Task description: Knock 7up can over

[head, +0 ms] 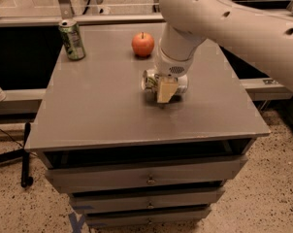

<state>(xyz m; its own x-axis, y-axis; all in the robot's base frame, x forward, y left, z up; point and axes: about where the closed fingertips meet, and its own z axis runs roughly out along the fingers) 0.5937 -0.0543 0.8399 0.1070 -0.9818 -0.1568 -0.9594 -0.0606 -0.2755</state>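
The 7up can (149, 81), silver-white, lies on its side near the middle of the grey table top (98, 110). Its end faces left, and its middle is hidden behind the gripper. My gripper (166, 89) reaches down from the white arm (224, 23) and sits right against the can, its cream pad in front of the can's middle. I cannot tell whether it holds the can.
A darker green can (72, 40) stands upright at the table's back left corner. A red apple (143, 44) sits at the back, just behind the gripper. Drawers (146, 178) are below the table top. A rail and glass run behind the table.
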